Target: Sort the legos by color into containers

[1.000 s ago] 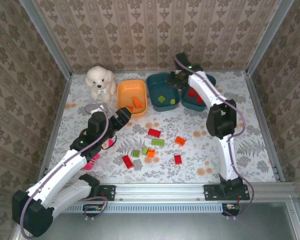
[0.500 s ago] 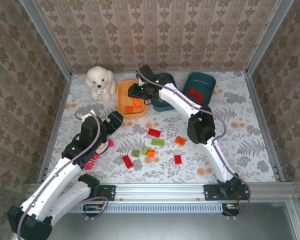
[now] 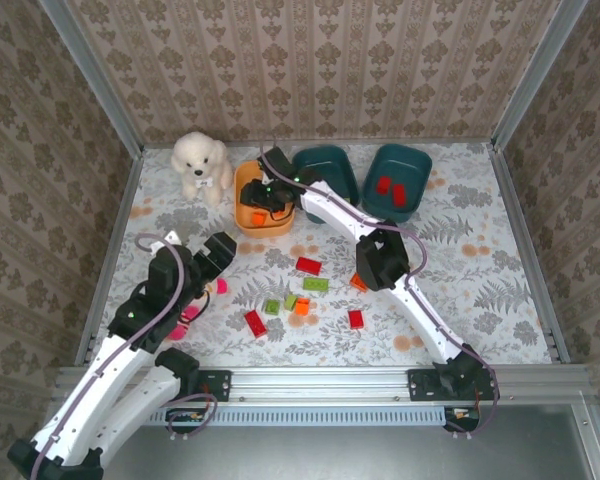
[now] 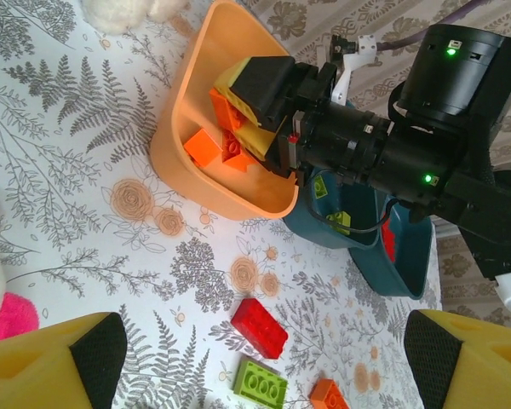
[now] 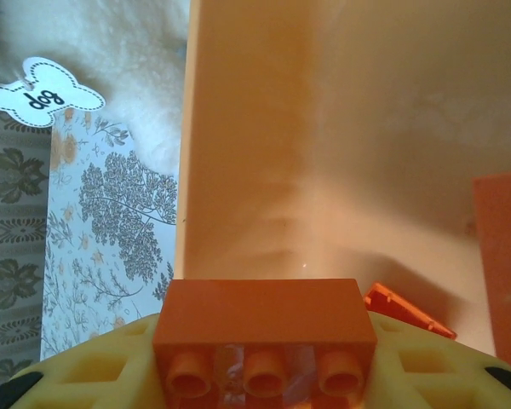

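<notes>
Right end effector (image 3: 268,196) hangs over the orange tub (image 3: 248,224), clamped on an orange brick (image 5: 264,328), with more orange bricks (image 4: 206,146) lying in the tub right under it. Just to its right is the near teal tub (image 3: 335,165), and past that the far teal tub (image 3: 412,160) with red bricks (image 3: 384,185) inside. Left end effector (image 3: 223,252) hovers over the counter (image 3: 480,290), fingers spread wide with nothing between them. Loose legos, a red one (image 3: 308,265), a green one (image 3: 316,284) and more, are scattered ahead of it and to its right. White plush dog (image 3: 202,165) sits just left of the right end effector
</notes>
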